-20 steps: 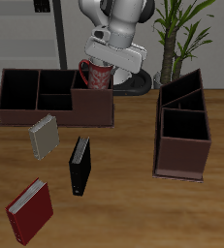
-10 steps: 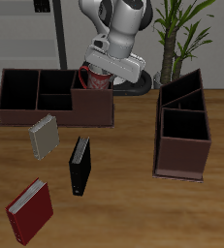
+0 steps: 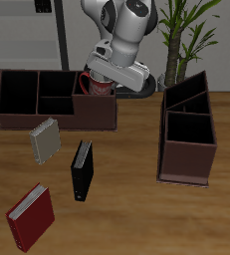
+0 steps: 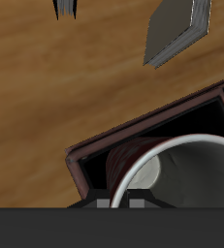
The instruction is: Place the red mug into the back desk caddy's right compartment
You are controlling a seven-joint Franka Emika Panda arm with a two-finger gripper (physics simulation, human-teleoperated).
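A: Biggest first: where's the bench (image 3: 136, 214) and the back desk caddy (image 3: 47, 112)?

B: The bench fills the lower frame; the caddy sits upper left, its right compartment (image 3: 95, 106) under the arm.

A: And the red mug (image 3: 99, 84)?

B: Upper centre, only partly lowered into that compartment, rim and much of the body showing above the wall. The hand (image 3: 109, 72) is over it; its fingers appear closed on the mug, though they are mostly hidden.

A: Risk?

B: I'd judge the mug sits close to a compartment wall. Releasing it tilted could tip it, or the handle could catch the rim.
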